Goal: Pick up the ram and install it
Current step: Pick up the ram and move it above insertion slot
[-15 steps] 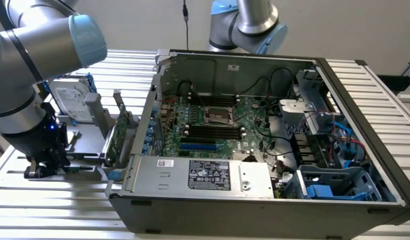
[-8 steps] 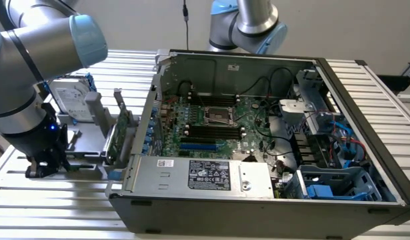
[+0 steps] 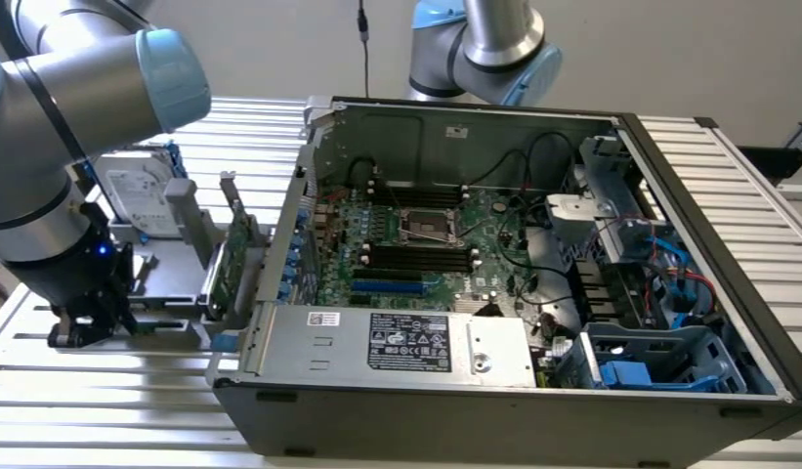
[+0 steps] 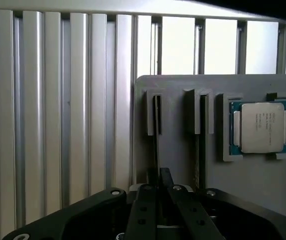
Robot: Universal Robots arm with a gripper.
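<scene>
Two narrow slots in a grey holder (image 4: pixel 175 150) each carry a thin board standing on edge, seen from the wrist camera looking past the claw (image 4: pixel 159 175). The ram (image 4: pixel 156 125), a dark sliver viewed edge-on, runs straight ahead from between the claw's two black fingers (image 4: pixel 145 205). The fingers are pinched almost together on its near end, so the claw appears clenched on the ram while it sits in its slot. The second stick (image 4: pixel 201 130) stands just beside the claw's line, parallel to the first. A silver processor chip (image 4: pixel 261 127) lies in a recess farther out on that same side. Pale slatted table (image 4: pixel 58 125) stretches away on the claw's other side. In the exterior view the claw (image 3: pixel 88 327) is down at the holder, with an upright green expansion card (image 3: pixel 240 256) near it. The open computer case (image 3: pixel 505 410) is right beside the holder, toward the exterior view's right, its motherboard (image 3: pixel 440 210) facing up. Judged from this, a good pick-up needs the fingers square to the board's flat faces and centred, with a firm but gentle squeeze. The pull should run straight along the slot with no twist, since any tilt could jam the stick against the slot walls or nudge its neighbour
</scene>
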